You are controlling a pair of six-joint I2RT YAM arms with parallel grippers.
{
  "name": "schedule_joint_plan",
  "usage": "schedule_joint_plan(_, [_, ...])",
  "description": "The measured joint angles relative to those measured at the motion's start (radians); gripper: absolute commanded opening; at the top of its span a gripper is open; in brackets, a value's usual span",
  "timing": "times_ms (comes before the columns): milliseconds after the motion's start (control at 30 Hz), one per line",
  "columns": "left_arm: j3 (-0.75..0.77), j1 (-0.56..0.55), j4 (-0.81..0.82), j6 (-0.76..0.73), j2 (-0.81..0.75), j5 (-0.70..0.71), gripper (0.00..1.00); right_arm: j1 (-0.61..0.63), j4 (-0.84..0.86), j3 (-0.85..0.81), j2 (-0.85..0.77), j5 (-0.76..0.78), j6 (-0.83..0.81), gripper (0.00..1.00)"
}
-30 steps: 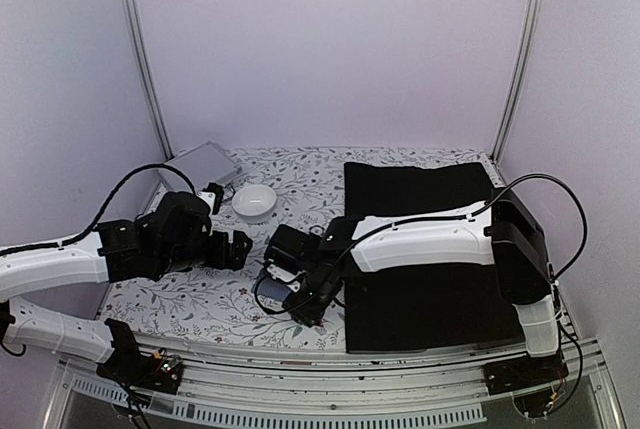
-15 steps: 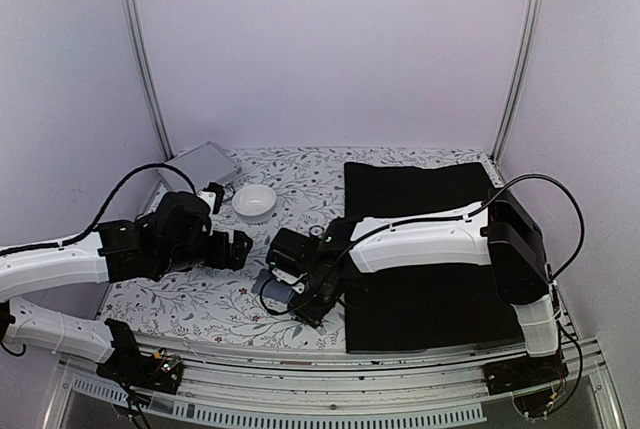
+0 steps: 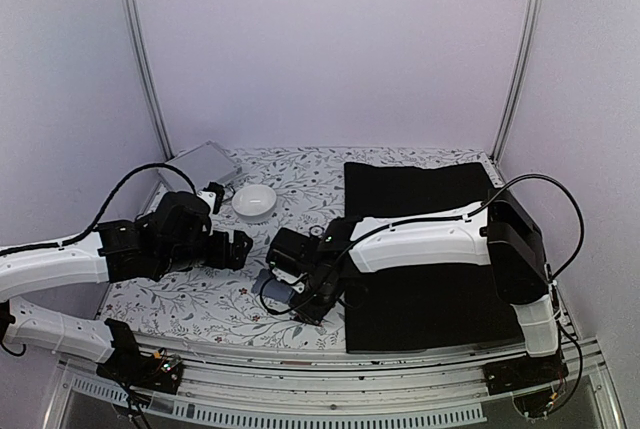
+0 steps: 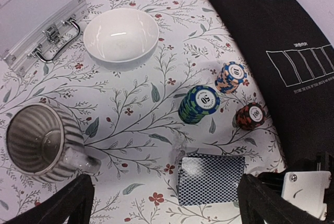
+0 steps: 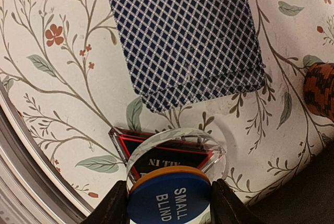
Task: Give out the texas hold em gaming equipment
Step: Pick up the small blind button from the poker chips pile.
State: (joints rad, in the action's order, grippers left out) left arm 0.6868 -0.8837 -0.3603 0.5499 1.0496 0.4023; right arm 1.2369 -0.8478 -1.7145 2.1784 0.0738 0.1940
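In the right wrist view a blue round button marked SMALL BLIND, with an orange rim, sits between my right gripper's fingers; both touch its sides. Under it lie a clear disc and a triangular ALL IN marker. The blue-backed playing cards lie just beyond. My left gripper hangs open to the left of the cards. A blue-green chip stack, an orange-white stack and a red-brown stack stand past them. In the top view the right gripper is low by the cards.
A white bowl, a silver case and a striped mug stand on the floral cloth to the left. A black mat with printed card boxes covers the right side. The table's front edge runs close to the right gripper.
The right gripper has shifted slightly left and down towards the front edge, and its fingers have narrowed onto the button. The left arm has stayed still.
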Motion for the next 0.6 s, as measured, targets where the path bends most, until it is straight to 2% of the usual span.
schedule_joint_plan(433, [0.0, 0.0, 0.004, -0.008, 0.017, 0.0, 0.98, 0.0, -0.005, -0.001, -0.005, -0.01, -0.002, 0.16])
schedule_joint_plan(600, [0.0, 0.0, 0.005, -0.007, 0.023, -0.006, 0.98, -0.002, -0.003, -0.001, -0.016, -0.028, -0.008, 0.13])
